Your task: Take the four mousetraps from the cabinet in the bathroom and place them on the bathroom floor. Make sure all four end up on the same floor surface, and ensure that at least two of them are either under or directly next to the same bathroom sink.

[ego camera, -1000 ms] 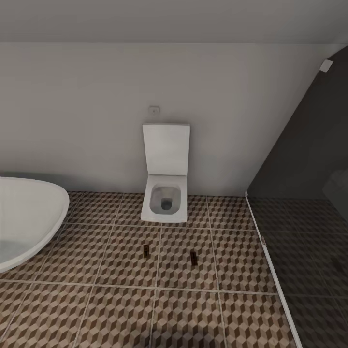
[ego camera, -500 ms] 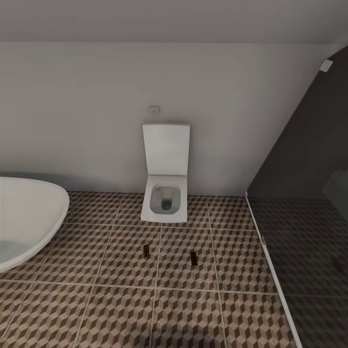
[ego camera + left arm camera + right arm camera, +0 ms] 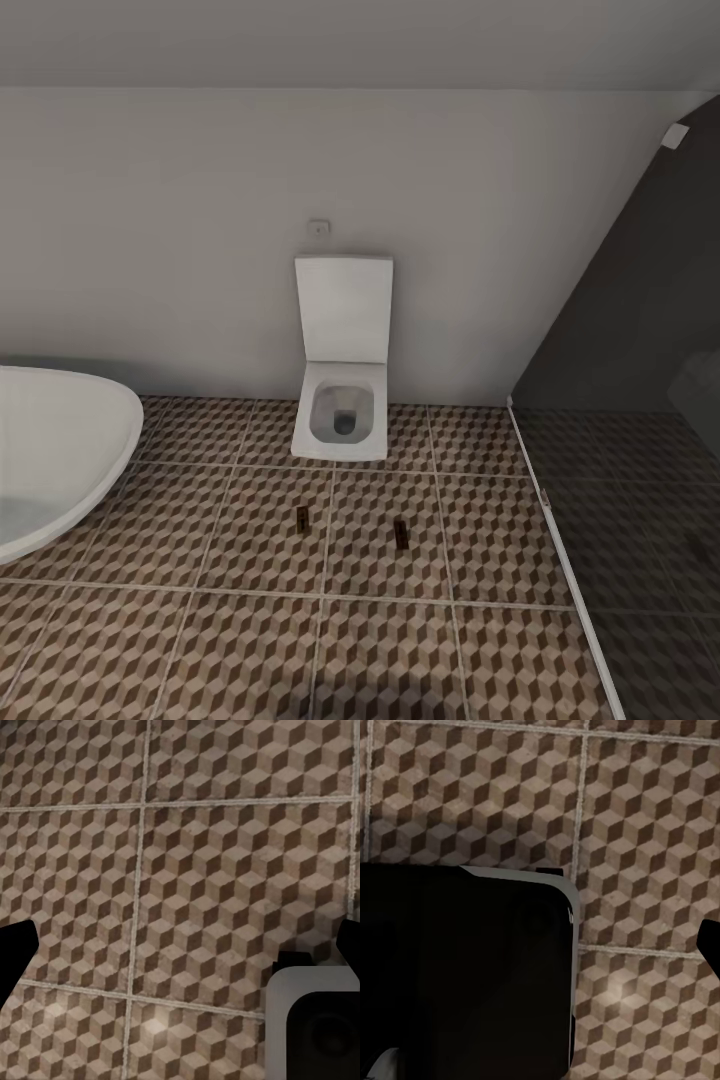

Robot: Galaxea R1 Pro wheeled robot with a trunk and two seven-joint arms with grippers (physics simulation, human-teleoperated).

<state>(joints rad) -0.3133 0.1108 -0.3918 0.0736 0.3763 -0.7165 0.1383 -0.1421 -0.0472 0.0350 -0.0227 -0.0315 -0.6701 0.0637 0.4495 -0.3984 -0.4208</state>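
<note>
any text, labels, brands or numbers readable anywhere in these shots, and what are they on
None: no words, brands or numbers can be read in any view.
The white square wall-hung toilet carries no visible brand.
The small white square wall button above it is plain.
The two small dark mousetraps on the brown-and-beige cube-pattern tiled floor are too small to show any marking.

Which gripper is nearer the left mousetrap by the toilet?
Cannot tell. The left gripper and right gripper both face floor tiles; the left mousetrap lies ahead, before the toilet.
</note>
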